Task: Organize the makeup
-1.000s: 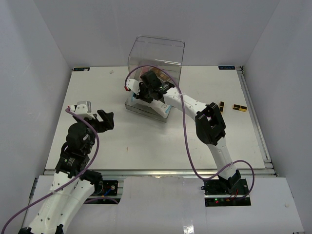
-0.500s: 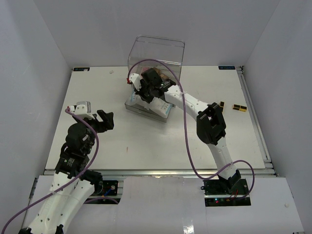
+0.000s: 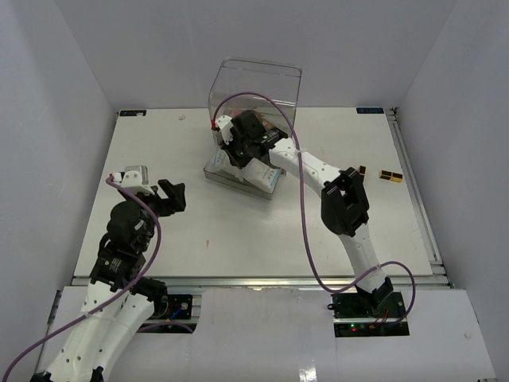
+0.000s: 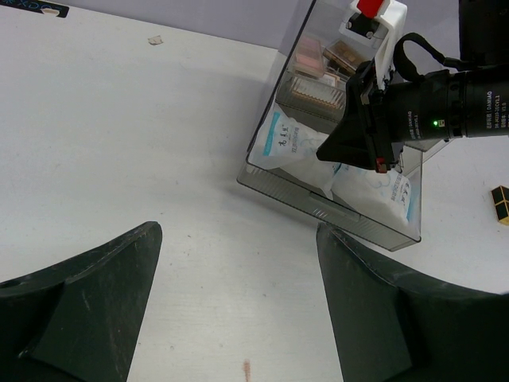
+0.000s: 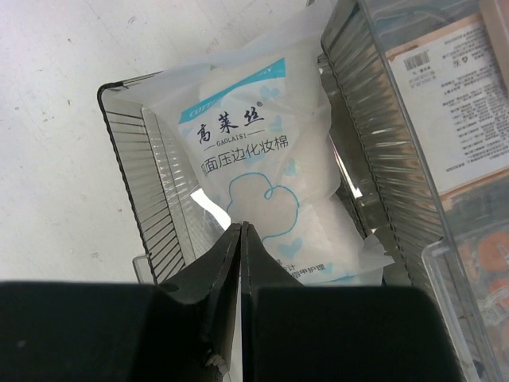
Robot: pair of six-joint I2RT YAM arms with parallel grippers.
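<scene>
The makeup is split between the box and the table. Two white-and-blue packets [image 5: 256, 171] [image 4: 293, 143] lie in the pulled-out clear drawer [image 3: 238, 180] [image 5: 151, 171] of the clear plastic box [image 3: 256, 86]. Pink and brown palettes [image 4: 316, 62] sit inside the box above the drawer. Two small dark-and-orange palettes [image 3: 390, 176] [image 3: 362, 173] lie on the table to the right. My right gripper [image 3: 233, 153] [image 5: 240, 228] hangs over the drawer, shut, with nothing between its fingers. My left gripper [image 3: 163, 199] [image 4: 238, 306] stands open over bare table, well left of the box.
The right arm's forearm [image 3: 306, 167] stretches from the near right across to the box. Its purple cable [image 3: 306, 231] loops over the table's middle. A small palette [image 4: 499, 203] shows at the left wrist view's right edge. White walls close in the table on three sides.
My right gripper has closed its fingers and shifted a little, over the drawer. The left arm has not moved.
</scene>
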